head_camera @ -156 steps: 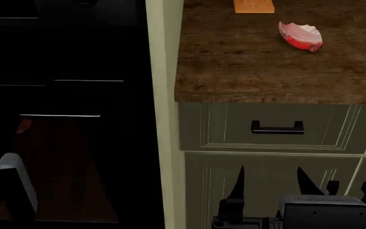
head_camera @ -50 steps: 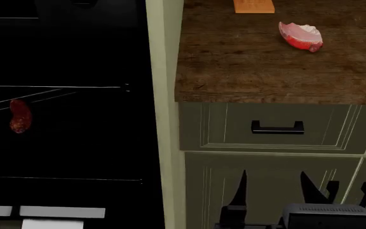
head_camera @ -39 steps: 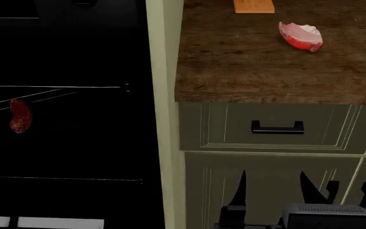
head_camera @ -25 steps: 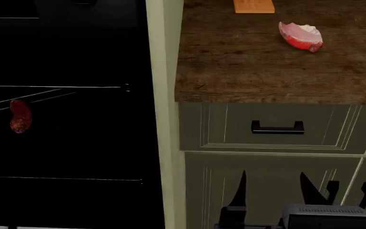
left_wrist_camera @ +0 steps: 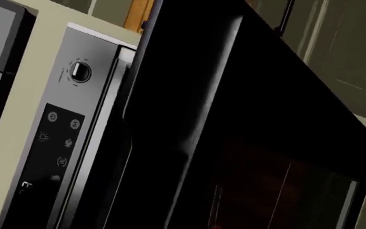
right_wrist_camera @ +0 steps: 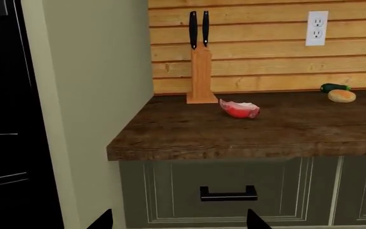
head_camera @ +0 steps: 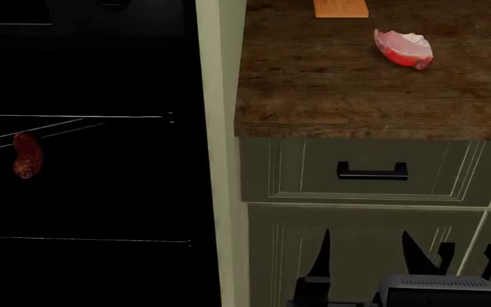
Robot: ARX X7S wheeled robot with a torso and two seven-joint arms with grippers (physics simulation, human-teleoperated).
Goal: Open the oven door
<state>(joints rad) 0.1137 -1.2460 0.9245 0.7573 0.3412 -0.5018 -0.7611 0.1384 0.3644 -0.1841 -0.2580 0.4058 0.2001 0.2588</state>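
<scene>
Oven door point(left_wrist_camera: 247, 143) standing swung away from silver control panel point(left_wrist_camera: 68, 138), filling left wrist view. Left gripper showing nowhere. Right gripper point(head_camera: 367, 256) hanging before drawer handle point(head_camera: 372, 170) (fingers spread, holding nothing). Head and right wrist views showing dark oven interior point(head_camera: 84, 179).

A home kitchen: wooden countertop point(right_wrist_camera: 247, 129), knife block point(right_wrist_camera: 201, 78), olive drawer fronts point(head_camera: 369, 169), built-in oven control panel point(left_wrist_camera: 53, 152).

Glossy black glass oven door point(left_wrist_camera: 253, 143), brushed metal control panel point(left_wrist_camera: 75, 119), rough dark wood countertop point(head_camera: 357, 89).
</scene>
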